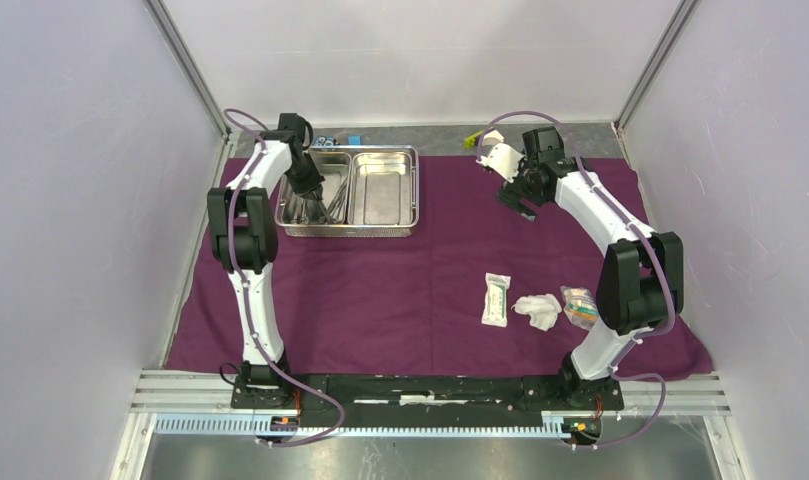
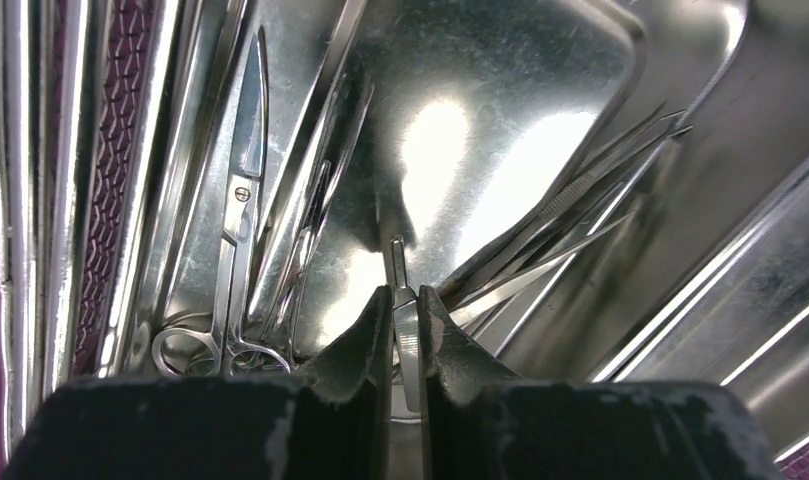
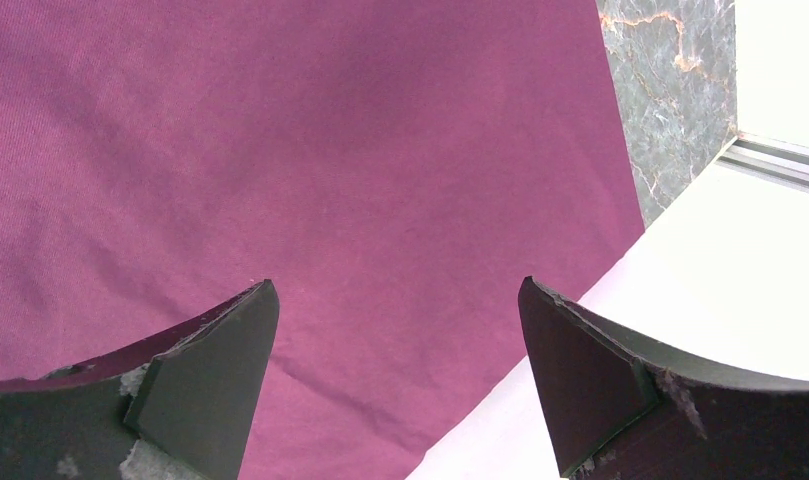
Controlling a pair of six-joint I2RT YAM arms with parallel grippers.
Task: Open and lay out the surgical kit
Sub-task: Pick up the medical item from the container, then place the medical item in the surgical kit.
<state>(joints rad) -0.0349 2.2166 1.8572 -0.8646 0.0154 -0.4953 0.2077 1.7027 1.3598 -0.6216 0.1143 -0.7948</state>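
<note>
Top external view: a dark purple cloth is spread flat over the table. At its far left stands the steel tray, two compartments side by side. The left tool reaches down into the left compartment. The left wrist view shows its fingers drawn nearly together on the end of a slim scalpel handle, pinched between them. Ring-handled scissors lie just left of that grip, and more slim metal instruments lean against the compartment wall to the right. The right compartment looks bare from above. On the near right of the cloth lie, in a row, a white packet, white gauze touching or almost touching it, and a small clear packet beside the right arm. Farther back, the right tool hangs over the cloth's far right part with its jaws spread wide and nothing between them.
</note>
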